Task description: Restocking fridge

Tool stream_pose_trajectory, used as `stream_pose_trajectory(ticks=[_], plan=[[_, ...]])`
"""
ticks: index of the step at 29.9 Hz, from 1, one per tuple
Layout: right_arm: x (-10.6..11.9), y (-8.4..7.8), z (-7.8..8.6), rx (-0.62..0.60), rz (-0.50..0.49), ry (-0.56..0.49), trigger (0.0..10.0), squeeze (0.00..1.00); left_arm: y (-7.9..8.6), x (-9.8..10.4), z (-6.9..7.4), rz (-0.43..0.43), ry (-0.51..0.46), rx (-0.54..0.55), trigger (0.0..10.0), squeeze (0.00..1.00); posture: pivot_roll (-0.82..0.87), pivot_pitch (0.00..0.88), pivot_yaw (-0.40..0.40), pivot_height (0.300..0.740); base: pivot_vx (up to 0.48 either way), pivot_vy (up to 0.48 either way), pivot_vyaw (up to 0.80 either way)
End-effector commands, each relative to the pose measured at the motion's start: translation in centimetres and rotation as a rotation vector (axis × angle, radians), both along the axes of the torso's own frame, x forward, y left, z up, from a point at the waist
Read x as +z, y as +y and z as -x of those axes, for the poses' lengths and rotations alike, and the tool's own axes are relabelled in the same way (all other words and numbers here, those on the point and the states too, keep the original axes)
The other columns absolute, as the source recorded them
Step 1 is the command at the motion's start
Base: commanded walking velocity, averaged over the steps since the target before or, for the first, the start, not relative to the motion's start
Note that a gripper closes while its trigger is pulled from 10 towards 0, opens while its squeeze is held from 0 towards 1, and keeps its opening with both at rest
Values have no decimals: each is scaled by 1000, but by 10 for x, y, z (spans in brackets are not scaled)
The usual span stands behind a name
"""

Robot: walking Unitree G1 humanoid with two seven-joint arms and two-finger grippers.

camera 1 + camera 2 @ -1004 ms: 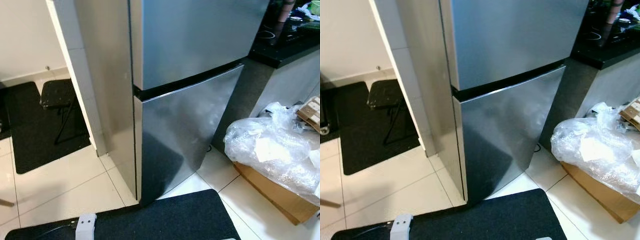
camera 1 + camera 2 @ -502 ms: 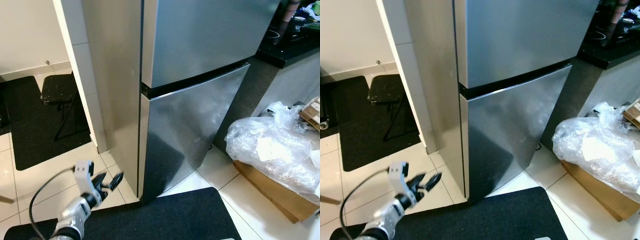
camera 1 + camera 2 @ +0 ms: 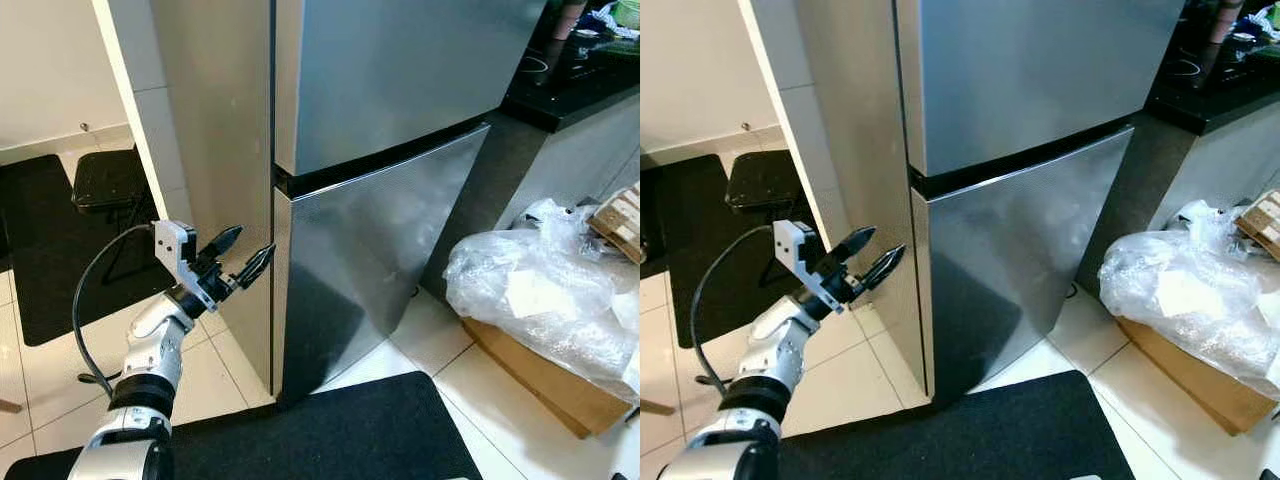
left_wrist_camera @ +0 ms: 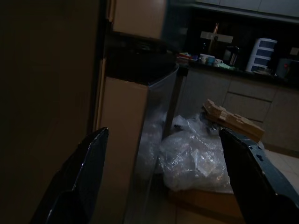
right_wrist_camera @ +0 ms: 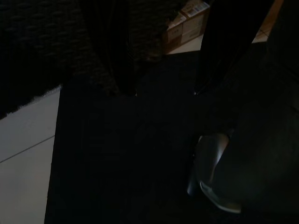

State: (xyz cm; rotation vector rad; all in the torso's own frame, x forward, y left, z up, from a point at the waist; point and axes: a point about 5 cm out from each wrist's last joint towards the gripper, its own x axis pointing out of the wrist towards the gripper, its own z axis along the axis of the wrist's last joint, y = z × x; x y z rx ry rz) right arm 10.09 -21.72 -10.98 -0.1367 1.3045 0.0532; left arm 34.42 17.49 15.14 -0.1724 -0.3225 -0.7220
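Head views are showing the fridge (image 3: 380,150) standing shut, filling the frame from 12 to 2 o'clock, its top cut off by the picture. Its lower door (image 3: 370,250) is sitting closed under a dark gap. The left gripper (image 3: 240,256) is reaching in from 8 o'clock, its fingers (image 3: 222,241) spread apart and grasping nothing, the tips hovering just beside the fridge's left front corner near that gap; whether a tip is touching the metal is hard to tell. A black cable (image 3: 90,300) is looping off the wrist. At 3 o'clock a plastic bag (image 3: 540,300) is lying crumpled over a cardboard box (image 3: 530,385), hiding most of it. A black mat (image 3: 330,435) is lying at 6 o'clock, and a dark stool (image 3: 105,180) is standing partly hidden behind the white wall (image 3: 140,110) at 10 o'clock. Left wrist view is very dim, making out the fridge side, the bag and a counter beyond. Right wrist view is nearly black: the right gripper (image 5: 163,88) is hanging over the mat, its two fingers apart, with a small box (image 5: 187,23) barely showing beyond.
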Motion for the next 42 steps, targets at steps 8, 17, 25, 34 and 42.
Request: stream_pose_trajectory(ticks=[8,17,25,34,42], plan=[[-4,-1,21,-11,0,31,10000,0,-8,49,-19,-15,-141,-15,10000,0,15,111,-1,740,0,0,0],[-6,0,32,-20,-4,44,10000,0,-25,50,-27,-57,-103,-86,10000,0,-2,156,18,740,0,0,0],[-6,-2,35,-25,-3,45,10000,0,-23,48,-30,-55,-85,-55,10000,0,-14,169,23,740,0,0,0],[-6,-2,34,-36,-4,33,10000,0,-24,45,-33,-47,-69,-10,10000,0,-28,180,32,740,0,0,0],[-7,-2,41,-54,-6,39,10000,0,-29,43,-36,-40,-44,-3,10000,0,-56,200,46,740,0,0,0]])
